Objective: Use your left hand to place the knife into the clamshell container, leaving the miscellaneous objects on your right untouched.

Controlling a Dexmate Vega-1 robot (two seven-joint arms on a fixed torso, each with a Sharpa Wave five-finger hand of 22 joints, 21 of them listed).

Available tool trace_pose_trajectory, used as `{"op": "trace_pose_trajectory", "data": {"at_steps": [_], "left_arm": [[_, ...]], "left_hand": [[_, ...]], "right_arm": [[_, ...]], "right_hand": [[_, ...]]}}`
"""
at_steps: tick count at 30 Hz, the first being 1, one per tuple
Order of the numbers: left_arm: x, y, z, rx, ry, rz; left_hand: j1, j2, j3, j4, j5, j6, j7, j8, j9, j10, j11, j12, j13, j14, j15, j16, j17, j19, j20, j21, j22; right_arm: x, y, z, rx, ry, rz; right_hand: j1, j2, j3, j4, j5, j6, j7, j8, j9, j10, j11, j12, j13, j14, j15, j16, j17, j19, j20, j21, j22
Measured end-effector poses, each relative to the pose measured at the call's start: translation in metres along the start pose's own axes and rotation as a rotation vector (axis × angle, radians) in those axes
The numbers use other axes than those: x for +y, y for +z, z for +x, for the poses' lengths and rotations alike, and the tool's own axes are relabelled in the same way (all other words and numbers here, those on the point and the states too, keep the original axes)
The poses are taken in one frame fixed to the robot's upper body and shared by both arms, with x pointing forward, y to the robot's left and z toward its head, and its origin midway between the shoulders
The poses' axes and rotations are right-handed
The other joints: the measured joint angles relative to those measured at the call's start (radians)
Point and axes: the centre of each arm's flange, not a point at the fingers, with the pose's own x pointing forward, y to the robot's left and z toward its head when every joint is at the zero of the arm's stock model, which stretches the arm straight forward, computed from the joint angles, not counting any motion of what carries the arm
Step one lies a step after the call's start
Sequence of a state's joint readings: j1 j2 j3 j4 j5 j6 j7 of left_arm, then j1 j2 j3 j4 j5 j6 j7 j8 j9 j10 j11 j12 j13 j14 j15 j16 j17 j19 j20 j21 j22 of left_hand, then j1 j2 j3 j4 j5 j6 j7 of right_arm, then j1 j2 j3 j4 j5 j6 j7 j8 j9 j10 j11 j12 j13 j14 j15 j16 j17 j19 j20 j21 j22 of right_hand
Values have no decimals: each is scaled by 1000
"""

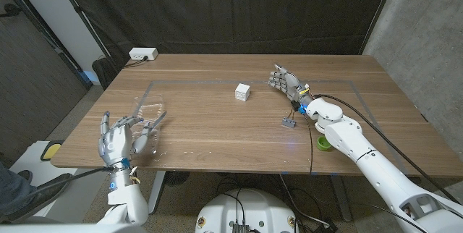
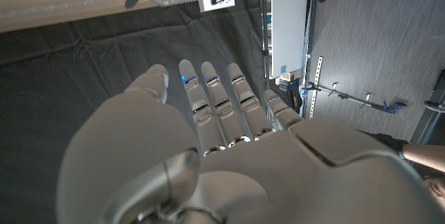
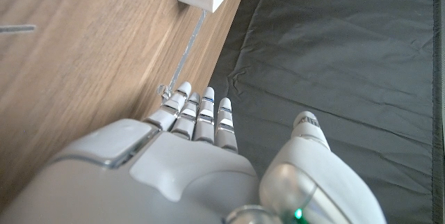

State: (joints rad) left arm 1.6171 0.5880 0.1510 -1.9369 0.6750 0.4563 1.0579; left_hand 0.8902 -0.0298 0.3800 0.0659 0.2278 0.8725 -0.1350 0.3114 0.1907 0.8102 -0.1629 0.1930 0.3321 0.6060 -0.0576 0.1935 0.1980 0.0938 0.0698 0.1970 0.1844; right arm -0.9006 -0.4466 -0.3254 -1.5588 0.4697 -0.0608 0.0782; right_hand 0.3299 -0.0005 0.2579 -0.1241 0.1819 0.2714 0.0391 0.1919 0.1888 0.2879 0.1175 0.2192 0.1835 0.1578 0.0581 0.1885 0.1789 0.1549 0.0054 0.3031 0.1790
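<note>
A wooden table (image 1: 217, 128) stands before a black curtain (image 1: 217, 12) at twelve o'clock. A grey concrete wall (image 1: 427, 45) rises at two o'clock, and a white power strip (image 1: 142, 54) sits at eleven.

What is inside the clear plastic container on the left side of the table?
Nothing can be made out for certain inside the clear container. A dark thin shape, perhaps the knife, lies at its near edge. The left hand covers part of it.

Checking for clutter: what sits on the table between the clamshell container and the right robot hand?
A white cube, apart from both; otherwise bare wood, as the head view shows.
</note>
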Motion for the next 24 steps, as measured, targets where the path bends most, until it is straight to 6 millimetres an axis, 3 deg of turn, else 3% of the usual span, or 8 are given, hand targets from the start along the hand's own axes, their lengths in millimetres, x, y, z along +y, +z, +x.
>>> {"op": "trace_pose_trajectory", "data": {"at_steps": [5,13,18,24], "left_arm": [[12,14,13,0,7,-65],[15,34,39,25,-118,-238],[12,46,53,28,-207,-376],[0,57,65,40,-290,-578]], "left_hand": [[-50,19,-9,29,-4,-79,7,-40,1,-97,21,-9,0,-66,5,-2,4,-8,8,0,0],[-120,19,-32,60,-15,-274,30,-120,7,-301,94,-9,-18,-234,32,-10,2,-25,25,0,4],[-149,12,-40,68,-22,-357,46,-130,12,-363,114,-9,-26,-287,49,-10,5,-46,25,0,4],[-157,20,-45,72,-22,-367,52,-130,12,-367,110,-9,-27,-287,49,-10,5,-46,25,0,4]], "right_arm": [[-2,0,-3,-13,-4,8],[-7,4,-9,-55,7,34],[-10,7,-11,-85,16,55],[-13,8,-15,-131,29,99]], "right_hand": [[0,0,0,0,0,0,0,0,0,0,0,0,0,0,0,0,0,0,0,0,0],[0,0,0,0,0,0,0,0,0,3,-3,0,0,0,0,0,0,0,0,-5,0],[0,0,0,0,0,0,0,0,0,4,-4,0,0,0,0,0,0,0,0,-5,0],[0,0,0,0,0,4,-4,0,0,7,-7,0,0,0,0,0,0,5,-6,-5,0]]}}
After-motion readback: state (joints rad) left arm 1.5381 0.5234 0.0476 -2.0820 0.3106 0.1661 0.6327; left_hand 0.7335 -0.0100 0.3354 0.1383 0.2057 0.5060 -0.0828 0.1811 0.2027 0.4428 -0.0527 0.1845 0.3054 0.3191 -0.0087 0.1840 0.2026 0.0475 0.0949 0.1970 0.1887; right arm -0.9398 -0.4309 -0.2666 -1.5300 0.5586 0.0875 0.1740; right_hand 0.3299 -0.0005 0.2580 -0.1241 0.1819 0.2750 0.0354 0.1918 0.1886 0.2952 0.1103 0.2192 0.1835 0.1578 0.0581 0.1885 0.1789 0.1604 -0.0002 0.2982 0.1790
